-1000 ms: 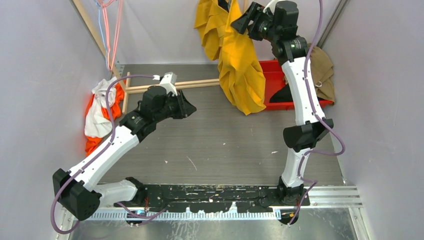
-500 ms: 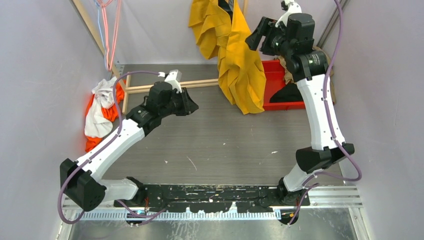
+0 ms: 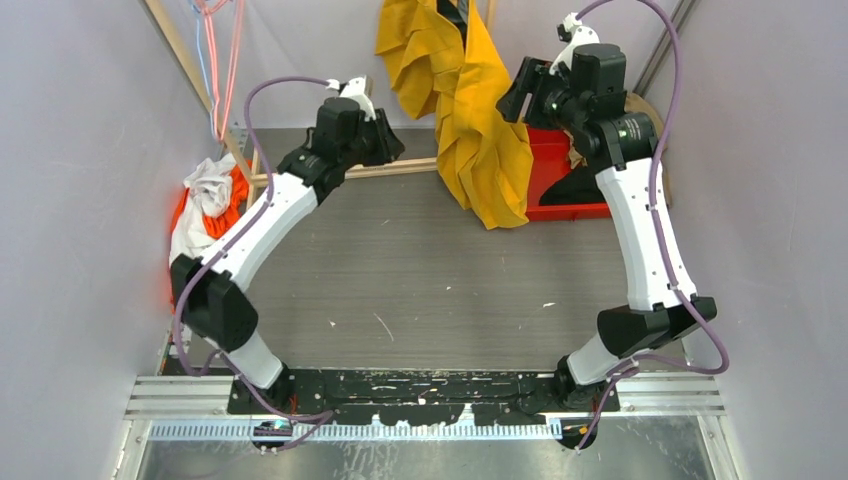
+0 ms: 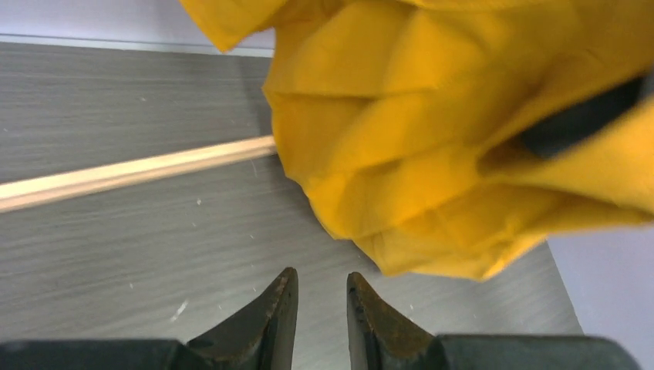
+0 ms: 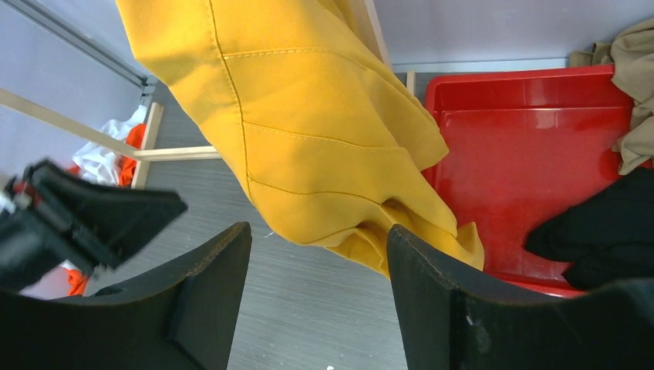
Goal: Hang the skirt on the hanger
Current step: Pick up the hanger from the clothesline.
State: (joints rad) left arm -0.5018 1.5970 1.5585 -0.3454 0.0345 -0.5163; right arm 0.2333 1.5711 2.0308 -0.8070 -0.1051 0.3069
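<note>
Top external view shows the yellow skirt [image 3: 480, 130] hanging in folds at the back of the bench [image 3: 430, 290], its upper edge running out of frame, so whether it is seated on a hanger cannot be told. Over the last second the right tool [image 3: 518, 92] backs away from the skirt's top and now sits just to its right, above the red tray [image 3: 548, 165]; its wrist view shows the fingers spread wide with nothing between them, the cloth hanging beyond. In the same second the left arm swings up from mid-bench, and the left tool [image 3: 390, 148] is now close beside the skirt's left side, over the wooden slat [image 3: 400, 168]. In its wrist view the fingers stand nearly together with a narrow gap, gripping nothing, the skirt's lower folds just ahead. The skirt hangs with neither tool holding it, which suggests the hanging step is largely done and the left arm is coming in to adjust or check.
</note>
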